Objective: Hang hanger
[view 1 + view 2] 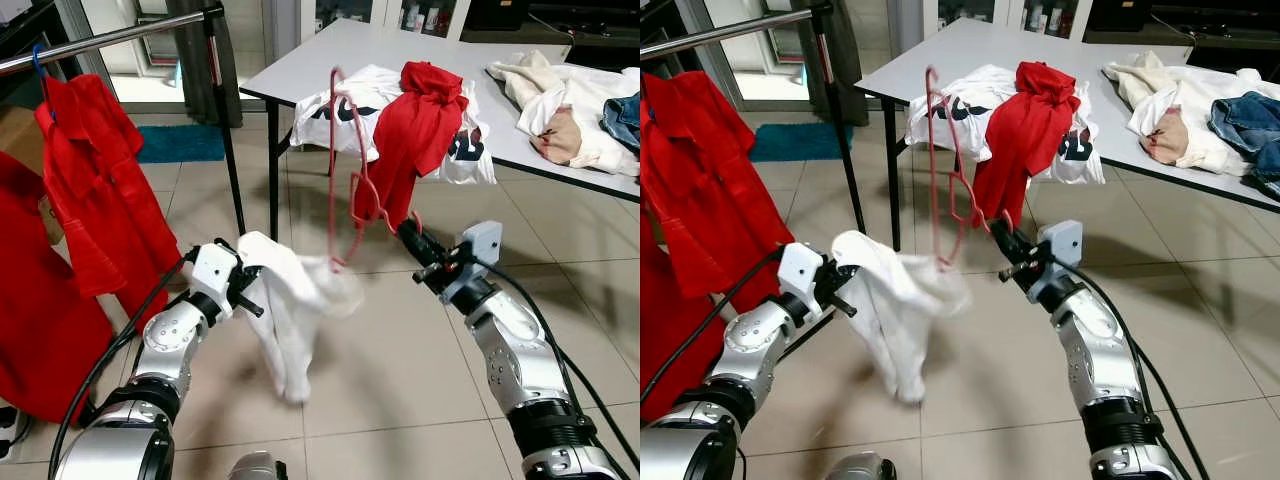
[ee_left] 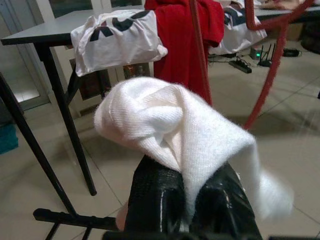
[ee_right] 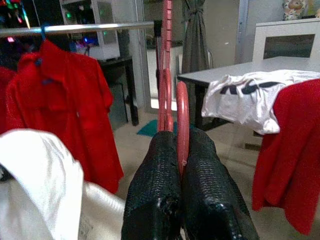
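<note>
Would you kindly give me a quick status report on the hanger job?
Right claw shut on pink hanger, held upright. Left claw shut on white garment, one end over the hanger. Rail off to the left, red shirts on it.

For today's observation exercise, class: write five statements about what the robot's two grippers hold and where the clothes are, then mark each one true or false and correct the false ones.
1. The right gripper is shut on a pink hanger. True.
2. The left gripper holds a red shirt. False: it is shut on a white garment that hangs down from it.
3. The hanger is already hooked on the metal rail. False: it is held upright in the air, apart from the rail.
4. Red shirts hang from the rail on the robot's left. True.
5. The grey table carries no clothes. False: a red garment and several others lie on it.
</note>
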Controlling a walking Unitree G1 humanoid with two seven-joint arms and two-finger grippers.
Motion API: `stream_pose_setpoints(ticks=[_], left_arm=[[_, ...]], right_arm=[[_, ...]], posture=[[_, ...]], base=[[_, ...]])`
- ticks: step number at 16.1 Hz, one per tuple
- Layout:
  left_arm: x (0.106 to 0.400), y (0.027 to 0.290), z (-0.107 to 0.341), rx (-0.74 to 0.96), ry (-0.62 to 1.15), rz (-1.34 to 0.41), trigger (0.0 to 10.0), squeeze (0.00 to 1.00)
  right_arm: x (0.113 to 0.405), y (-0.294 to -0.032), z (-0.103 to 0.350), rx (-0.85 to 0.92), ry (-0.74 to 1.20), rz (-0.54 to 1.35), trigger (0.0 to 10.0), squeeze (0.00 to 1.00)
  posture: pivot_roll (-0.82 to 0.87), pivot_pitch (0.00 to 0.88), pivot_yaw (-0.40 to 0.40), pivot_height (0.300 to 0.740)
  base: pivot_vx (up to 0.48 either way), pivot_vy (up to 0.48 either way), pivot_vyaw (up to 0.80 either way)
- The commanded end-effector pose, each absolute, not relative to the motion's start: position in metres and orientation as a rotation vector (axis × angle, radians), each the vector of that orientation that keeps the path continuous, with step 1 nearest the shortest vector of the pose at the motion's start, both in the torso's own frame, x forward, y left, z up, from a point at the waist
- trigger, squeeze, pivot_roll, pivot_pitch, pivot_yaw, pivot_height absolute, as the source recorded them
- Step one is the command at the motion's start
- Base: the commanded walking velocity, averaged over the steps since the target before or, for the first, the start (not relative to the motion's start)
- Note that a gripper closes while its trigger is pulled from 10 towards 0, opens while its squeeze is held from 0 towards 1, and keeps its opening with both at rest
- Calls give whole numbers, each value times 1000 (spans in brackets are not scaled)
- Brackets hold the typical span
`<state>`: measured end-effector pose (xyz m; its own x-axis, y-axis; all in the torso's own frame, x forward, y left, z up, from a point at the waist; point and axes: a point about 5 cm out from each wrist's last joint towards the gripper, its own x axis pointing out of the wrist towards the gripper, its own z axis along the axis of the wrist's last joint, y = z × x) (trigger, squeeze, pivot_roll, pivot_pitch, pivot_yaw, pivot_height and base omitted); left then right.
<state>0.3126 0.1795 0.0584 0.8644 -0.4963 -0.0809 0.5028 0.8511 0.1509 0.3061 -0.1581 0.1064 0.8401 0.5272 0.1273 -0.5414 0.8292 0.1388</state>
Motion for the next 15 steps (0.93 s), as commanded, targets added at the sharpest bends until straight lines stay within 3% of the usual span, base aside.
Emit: stream_pose_setpoints(ticks=[1, 4, 6, 7, 8, 12, 15], left_arm=[[314, 177, 60, 177, 31, -528, 0, 0], [311, 167, 53, 157, 42, -519, 0, 0], [311, 159, 51, 53, 28, -439, 0, 0], [312, 158, 51, 26, 25, -410, 1333, 0], [315, 155, 53, -85, 10, -331, 9922, 0], [321, 154, 69, -216, -89, -174, 10000, 0], [316, 149, 80, -150, -161, -112, 10000, 0]], right_arm=[[311, -159, 117, 213, -121, 562, 0, 0], [321, -163, 139, 351, -213, 454, 0, 0], [326, -180, 144, 404, -262, 248, 0, 0], [325, -182, 142, 392, -256, 221, 7020, 0], [321, -182, 134, 364, -233, 177, 10000, 0], [308, -186, 127, 342, -226, 65, 10000, 0], [293, -198, 126, 286, -239, -22, 10000, 0]], posture=[[108, 0, 2, 740], [109, 0, 0, 740], [109, 0, 0, 740], [106, 0, 1, 740], [107, 0, 1, 740], [108, 0, 8, 740], [105, 0, 18, 740]], base=[[0, 0, 0], [0, 0, 0], [0, 0, 0], [0, 0, 0], [0, 0, 0], [0, 0, 0], [0, 0, 0]])
